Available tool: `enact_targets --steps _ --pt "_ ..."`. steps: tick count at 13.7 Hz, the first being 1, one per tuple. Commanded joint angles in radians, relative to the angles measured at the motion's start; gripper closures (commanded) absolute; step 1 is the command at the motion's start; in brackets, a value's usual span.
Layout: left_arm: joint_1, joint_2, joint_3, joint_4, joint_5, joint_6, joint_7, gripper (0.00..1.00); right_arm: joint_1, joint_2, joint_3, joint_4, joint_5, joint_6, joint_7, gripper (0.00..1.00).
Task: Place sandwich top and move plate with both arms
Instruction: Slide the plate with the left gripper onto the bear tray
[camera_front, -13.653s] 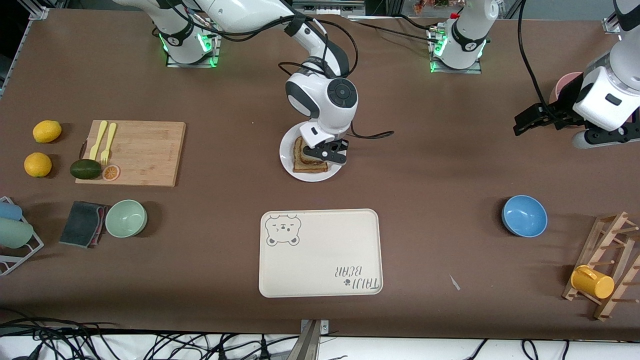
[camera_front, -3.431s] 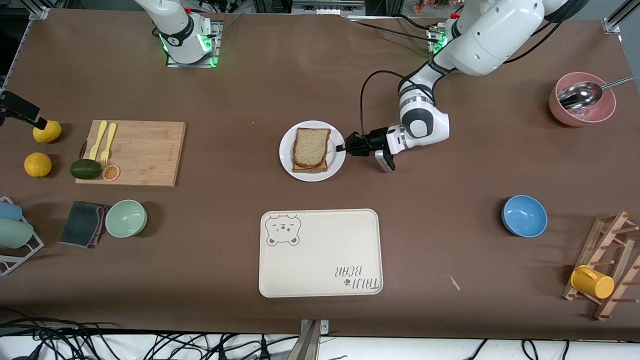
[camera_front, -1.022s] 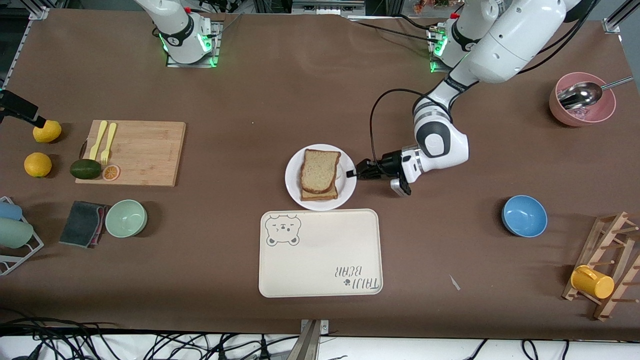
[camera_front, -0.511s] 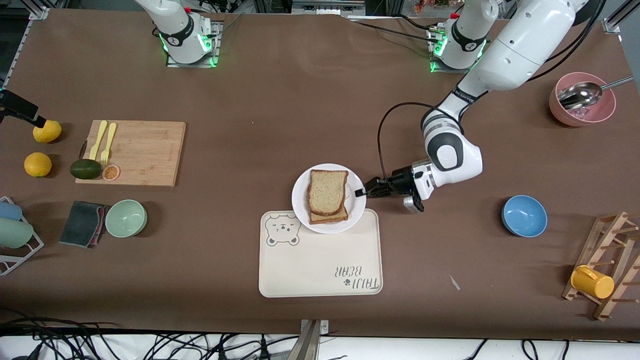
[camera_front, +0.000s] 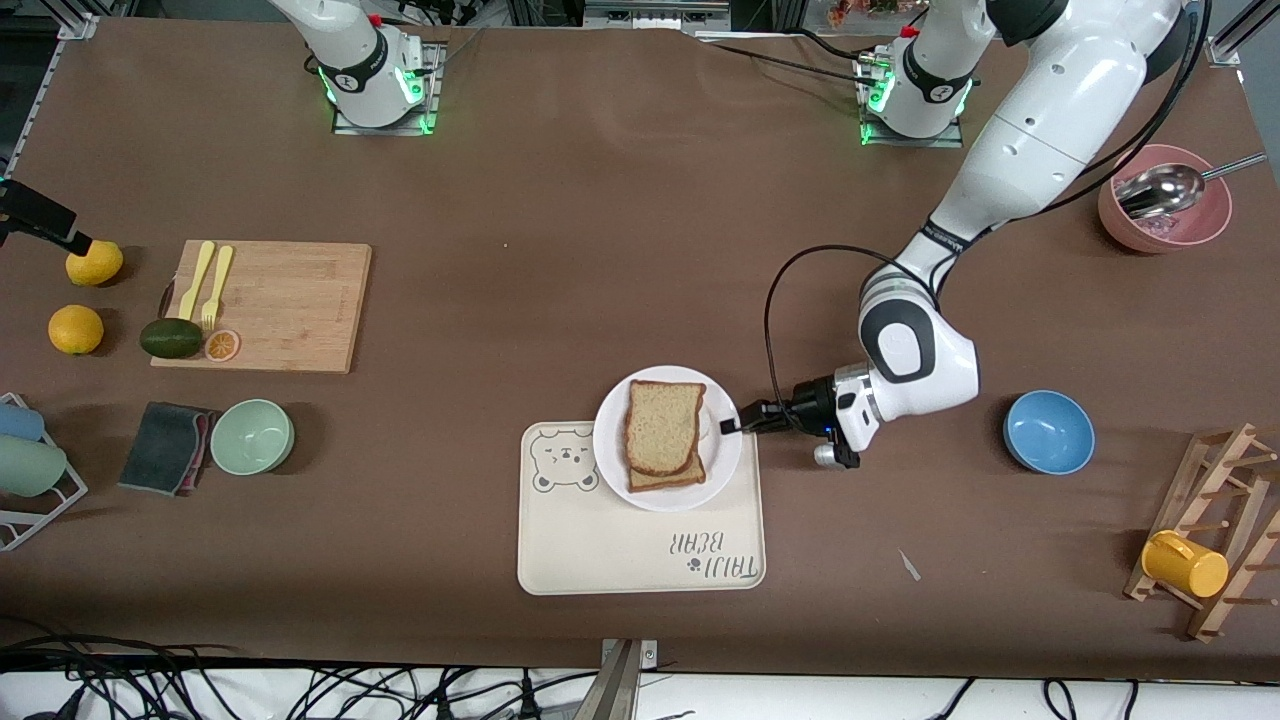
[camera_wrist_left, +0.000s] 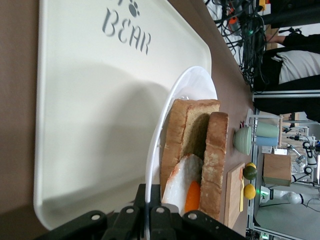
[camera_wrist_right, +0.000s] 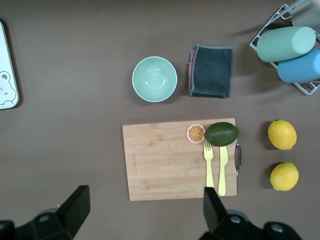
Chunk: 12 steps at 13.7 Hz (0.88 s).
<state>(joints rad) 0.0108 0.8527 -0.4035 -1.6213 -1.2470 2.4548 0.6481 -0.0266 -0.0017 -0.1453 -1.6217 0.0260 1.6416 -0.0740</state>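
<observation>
Light was even and bright from overhead; soft shadows fell toward 3 o'clock of objects; the left wrist view blurred near its lens.

The round white plate (camera_front: 668, 438) carrying the two stacked light tan speckled bread slices (camera_front: 662, 427) now sits over the cream rectangular bear tray (camera_front: 640, 545), nearer the front camera than a second ago, its rim pinched by the left hand (camera_front: 733, 424), which has travelled with it.

Glossy white arms (camera_front: 1040, 130), grey joints, black cables.
</observation>
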Motion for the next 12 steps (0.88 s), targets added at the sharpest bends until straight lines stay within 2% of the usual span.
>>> enact_targets --steps 1,4,7,12 --pt "-0.029 0.081 0.003 0.125 0.035 -0.014 -0.077 1.0 -0.007 -0.023 0.004 -0.01 0.005 -0.006 0.007 0.0" --pt "-0.057 0.135 0.014 0.207 0.032 -0.007 -0.122 1.0 -0.007 -0.021 0.004 -0.01 0.005 -0.002 0.007 0.0" --pt "-0.121 0.17 0.093 0.285 0.026 -0.007 -0.177 1.0 -0.007 -0.021 0.003 -0.01 0.005 -0.003 0.007 0.0" --pt "-0.127 0.207 0.1 0.354 0.021 -0.005 -0.208 1.0 -0.007 -0.021 0.003 -0.01 0.005 -0.008 0.007 0.0"
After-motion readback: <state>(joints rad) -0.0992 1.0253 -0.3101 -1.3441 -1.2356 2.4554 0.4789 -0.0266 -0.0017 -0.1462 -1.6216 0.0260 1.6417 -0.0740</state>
